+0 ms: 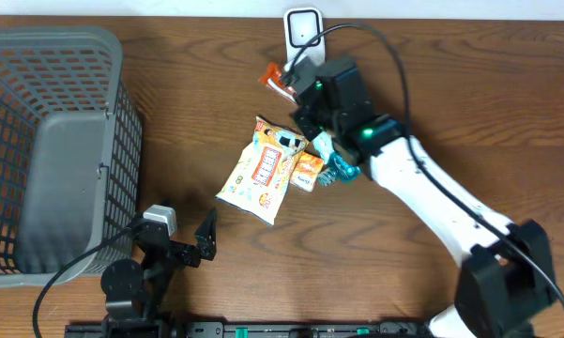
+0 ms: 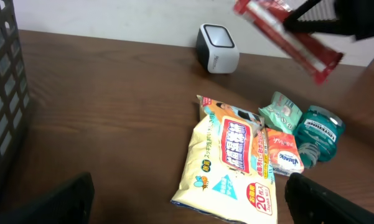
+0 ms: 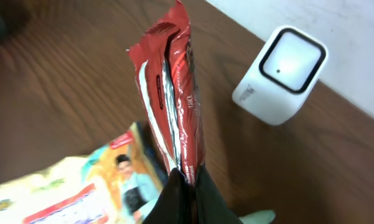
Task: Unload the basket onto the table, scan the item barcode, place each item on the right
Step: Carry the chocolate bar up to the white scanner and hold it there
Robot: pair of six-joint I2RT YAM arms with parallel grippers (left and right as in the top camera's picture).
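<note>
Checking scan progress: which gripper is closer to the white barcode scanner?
Right. The right gripper, shut on a red snack packet, is just in front of the barcode scanner; the left gripper sits open near the basket.

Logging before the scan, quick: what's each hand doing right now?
The left hand is open, holding nothing.
The right hand is closed on the red snack packet.
</note>
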